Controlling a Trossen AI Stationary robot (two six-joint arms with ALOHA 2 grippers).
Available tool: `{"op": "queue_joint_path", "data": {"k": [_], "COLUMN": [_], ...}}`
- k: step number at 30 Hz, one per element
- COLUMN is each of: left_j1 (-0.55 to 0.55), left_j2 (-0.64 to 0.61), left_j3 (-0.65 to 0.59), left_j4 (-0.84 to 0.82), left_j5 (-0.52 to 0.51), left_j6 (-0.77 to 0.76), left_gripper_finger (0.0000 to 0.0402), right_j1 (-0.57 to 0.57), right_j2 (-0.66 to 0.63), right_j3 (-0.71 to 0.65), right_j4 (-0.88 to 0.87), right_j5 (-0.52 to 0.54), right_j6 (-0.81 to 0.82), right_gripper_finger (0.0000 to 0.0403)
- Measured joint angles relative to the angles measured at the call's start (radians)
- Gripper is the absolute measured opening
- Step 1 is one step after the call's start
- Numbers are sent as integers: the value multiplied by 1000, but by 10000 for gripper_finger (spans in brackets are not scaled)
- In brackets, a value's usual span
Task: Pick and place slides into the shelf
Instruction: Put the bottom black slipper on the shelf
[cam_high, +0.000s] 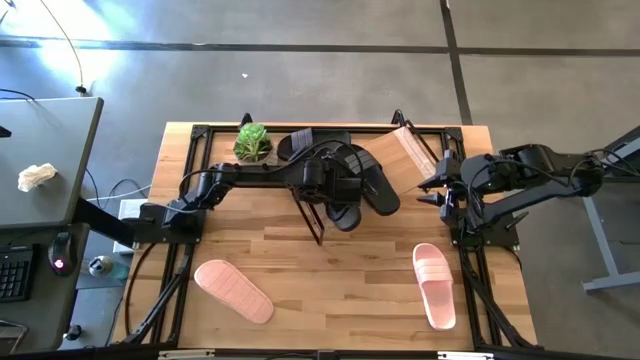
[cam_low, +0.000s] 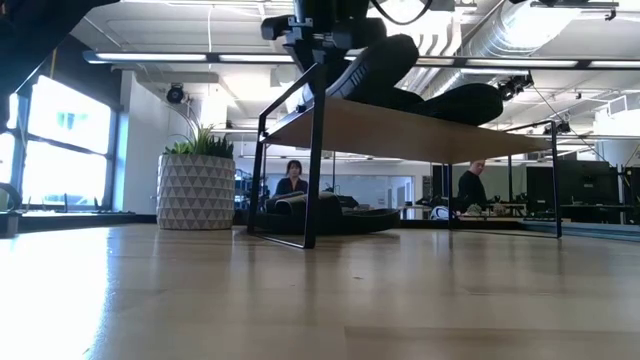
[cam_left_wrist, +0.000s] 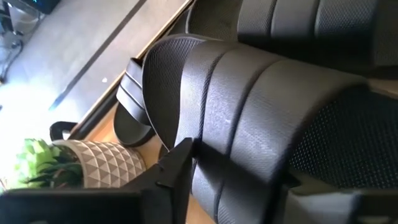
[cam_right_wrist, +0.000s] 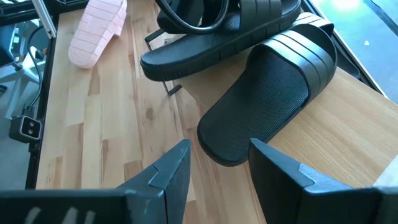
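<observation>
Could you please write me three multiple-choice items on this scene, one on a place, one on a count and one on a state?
1. Where is the plant?
A. the table's far left part, beside the shelf
B. the near right corner
C. on the shelf board

2. How many pink slides lie on the table?
A. none
B. two
C. four

3. How is the right gripper?
A. shut on a pink slide
B. shut on the plant
C. open, holding nothing

Answers:
1 A: the high view shows it left of the shelf.
2 B: one lies near left, one near right.
3 C: its fingers stand apart near a black slide.
</observation>
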Motion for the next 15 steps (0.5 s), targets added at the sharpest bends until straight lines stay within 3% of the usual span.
{"op": "queue_joint_path", "data": {"k": [7, 15], "left_j1": [0, -2], "left_j2": [0, -8], "left_j3": [0, 0], "left_j4": [-3, -9], "left_j5": [38, 48], "left_j6": [-39, -70], "left_gripper_finger": [163, 159], "right_j1": [0, 0], "right_j2": [0, 0], "right_j3": [0, 0], "right_j4": [0, 0], "right_j5": [-5, -7], "right_j6": [-1, -8], "right_gripper_finger": [152, 152]}}
